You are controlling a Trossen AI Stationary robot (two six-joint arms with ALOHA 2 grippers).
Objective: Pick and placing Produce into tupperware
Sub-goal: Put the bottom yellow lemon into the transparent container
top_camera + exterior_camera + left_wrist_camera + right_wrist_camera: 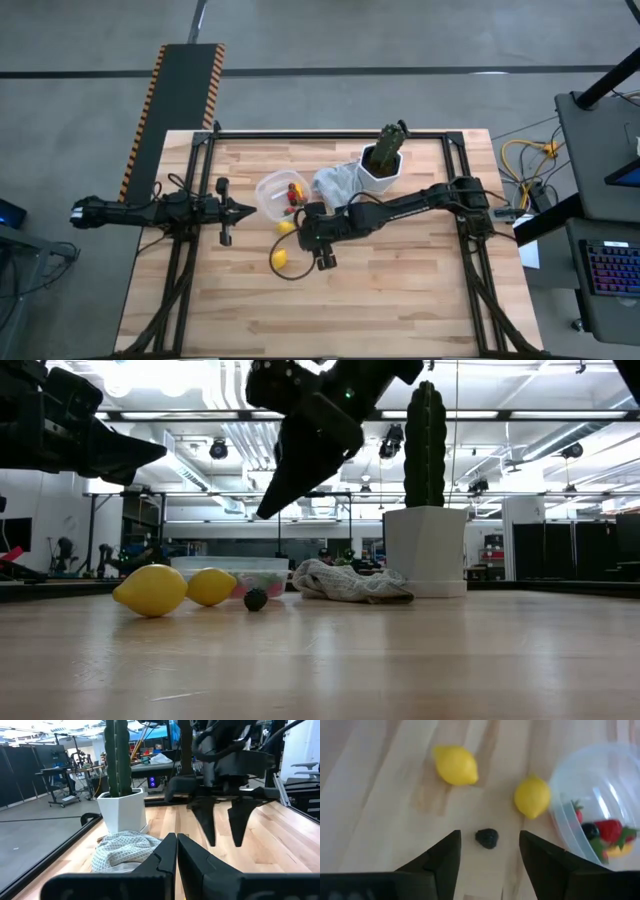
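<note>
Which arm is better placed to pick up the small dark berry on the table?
The right one. The right gripper hangs open directly above the dark berry, one finger on each side. The left gripper waits shut, to the left of the tupperware.

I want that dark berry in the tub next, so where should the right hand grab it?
Across its middle, from straight above: the dark berry is small, round and sits clear of both lemons, and the open right hand already hangs over it.
</note>
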